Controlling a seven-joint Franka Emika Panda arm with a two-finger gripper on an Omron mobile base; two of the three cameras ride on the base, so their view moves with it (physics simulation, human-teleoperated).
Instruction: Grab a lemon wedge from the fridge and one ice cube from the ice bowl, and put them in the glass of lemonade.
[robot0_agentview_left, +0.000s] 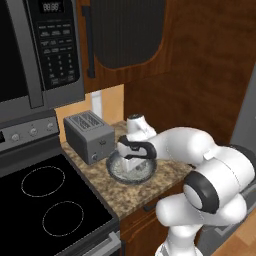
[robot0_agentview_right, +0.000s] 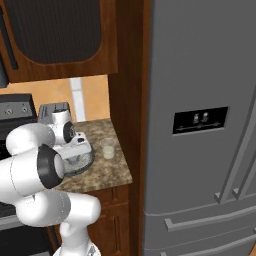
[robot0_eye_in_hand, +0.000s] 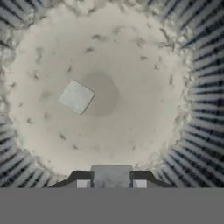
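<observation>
My gripper (robot0_eye_in_hand: 111, 183) hangs low inside the ice bowl (robot0_agentview_left: 114, 172), a dark ribbed bowl (robot0_eye_in_hand: 201, 131) with a pale speckled floor. Its fingers are shut on a pale ice cube (robot0_eye_in_hand: 111, 174), which sits between the two tips. A second ice cube (robot0_eye_in_hand: 76, 96) lies loose on the bowl's floor, left of centre. The glass of lemonade (robot0_agentview_right: 108, 148) stands on the granite counter just right of the bowl (robot0_agentview_right: 85, 162). The grey fridge (robot0_agentview_right: 200, 100) has its doors shut, so the lemon wedge is hidden.
A silver toaster (robot0_agentview_left: 90, 136) stands close to the bowl's left. A black stovetop (robot0_agentview_left: 45, 205) lies further left, under the microwave (robot0_agentview_left: 35, 50). Dark wood cabinets (robot0_agentview_left: 127, 30) hang above the counter, and a wood panel (robot0_agentview_right: 130, 100) separates it from the fridge.
</observation>
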